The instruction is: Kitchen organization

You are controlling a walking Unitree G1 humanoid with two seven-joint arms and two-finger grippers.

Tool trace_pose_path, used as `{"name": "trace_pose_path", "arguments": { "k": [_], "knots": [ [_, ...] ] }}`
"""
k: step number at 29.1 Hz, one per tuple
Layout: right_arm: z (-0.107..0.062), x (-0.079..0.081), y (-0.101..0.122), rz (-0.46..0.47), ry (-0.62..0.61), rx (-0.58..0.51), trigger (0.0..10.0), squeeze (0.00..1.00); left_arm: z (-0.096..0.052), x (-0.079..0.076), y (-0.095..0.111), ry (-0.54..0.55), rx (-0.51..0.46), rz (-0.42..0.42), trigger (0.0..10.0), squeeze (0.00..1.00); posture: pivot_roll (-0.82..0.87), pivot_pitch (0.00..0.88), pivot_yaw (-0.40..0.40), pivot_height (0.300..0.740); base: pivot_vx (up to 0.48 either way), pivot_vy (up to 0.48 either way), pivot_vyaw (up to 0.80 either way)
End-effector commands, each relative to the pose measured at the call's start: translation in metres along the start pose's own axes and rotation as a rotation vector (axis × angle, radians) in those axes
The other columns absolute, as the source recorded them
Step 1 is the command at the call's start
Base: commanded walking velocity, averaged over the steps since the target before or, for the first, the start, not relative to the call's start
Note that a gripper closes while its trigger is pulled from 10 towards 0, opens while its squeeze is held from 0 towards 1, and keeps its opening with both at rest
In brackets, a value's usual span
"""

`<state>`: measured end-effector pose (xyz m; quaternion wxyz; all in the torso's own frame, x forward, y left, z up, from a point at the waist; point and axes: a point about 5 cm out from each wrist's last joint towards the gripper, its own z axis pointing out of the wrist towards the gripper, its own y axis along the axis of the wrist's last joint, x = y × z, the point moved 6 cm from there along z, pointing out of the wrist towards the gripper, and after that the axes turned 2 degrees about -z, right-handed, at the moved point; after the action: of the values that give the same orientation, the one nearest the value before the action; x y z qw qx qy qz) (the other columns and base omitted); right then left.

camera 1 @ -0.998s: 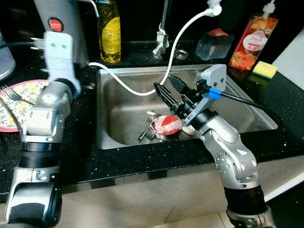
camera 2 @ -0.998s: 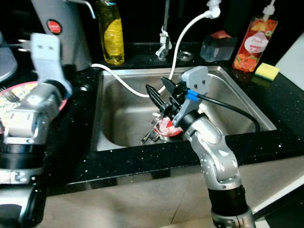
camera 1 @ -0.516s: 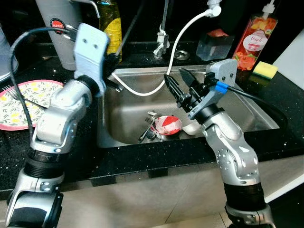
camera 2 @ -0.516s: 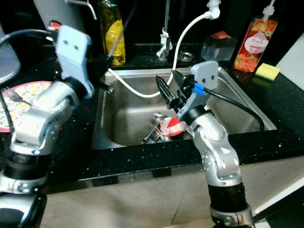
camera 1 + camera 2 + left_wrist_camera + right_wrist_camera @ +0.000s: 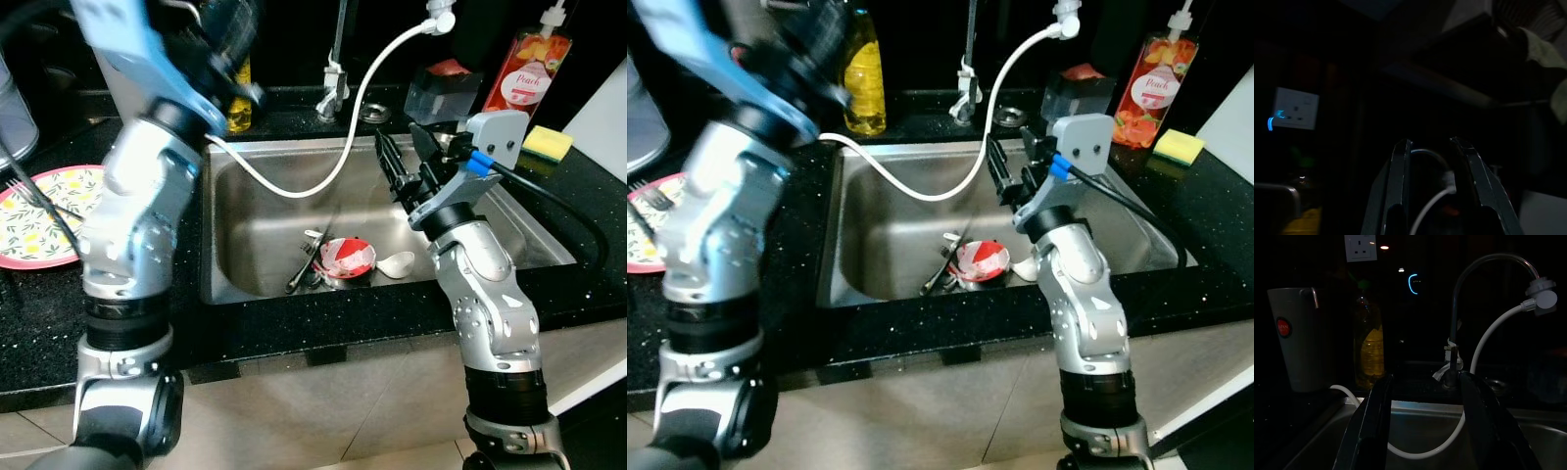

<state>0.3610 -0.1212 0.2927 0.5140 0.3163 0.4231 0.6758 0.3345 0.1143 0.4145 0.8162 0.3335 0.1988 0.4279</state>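
Stainless steel sink (image 5: 255,235): red-and-white round bowl (image 5: 345,258) at bottom, beside white spoon (image 5: 397,264). Right claw (image 5: 407,162) above basin, fingers apart, empty. Left claw (image 5: 1430,147) raised (blurred), fingers apart. Black speckled surface (image 5: 294,328).

Head views bright, left arm (image 5: 147,196) motion-blurred; wrist views dark.

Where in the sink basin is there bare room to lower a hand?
The sink floor is bare on the right, beyond the white spoon, and along the back left under the white hose. The front centre is crowded: red bowl and cutlery. The right hand hovers above the bare right part.
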Motion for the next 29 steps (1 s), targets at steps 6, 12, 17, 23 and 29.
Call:
{"name": "trace_pose_path", "arguments": {
  "k": [6,12,17,23,29],
  "knots": [
    [0.005,-0.002,0.006,0.011,-0.031,-0.035,10.0,0.0,-0.025,0.019,-0.091,0.071,0.431,0.336,10.0,0.0,0.08,0.0,-0.02,0.74,0.0,0.0,0.0],
    [0.005,-0.002,0.007,0.018,-0.042,-0.042,10.0,0.0,-0.029,0.017,-0.096,0.085,0.457,0.329,10.0,0.0,0.09,0.0,-0.02,0.74,0.0,0.0,0.0],
    [0.006,0.0,0.005,0.021,-0.043,-0.041,10.0,0.0,-0.036,0.024,-0.102,0.15,0.5,0.33,10.0,0.0,0.1,0.0,-0.032,0.74,0.0,0.0,0.0],
    [0.006,-0.001,0.005,0.014,-0.049,-0.037,10.0,0.0,-0.042,0.031,-0.103,0.196,0.52,0.348,10.0,0.0,0.09,0.0,-0.034,0.74,0.0,0.0,0.0],
    [0.005,-0.009,0.002,-0.007,-0.085,-0.024,10.0,0.0,-0.042,0.031,-0.104,0.208,0.534,0.304,10.0,0.0,0.09,0.0,-0.034,0.74,0.0,0.0,0.0]
  ]
}}
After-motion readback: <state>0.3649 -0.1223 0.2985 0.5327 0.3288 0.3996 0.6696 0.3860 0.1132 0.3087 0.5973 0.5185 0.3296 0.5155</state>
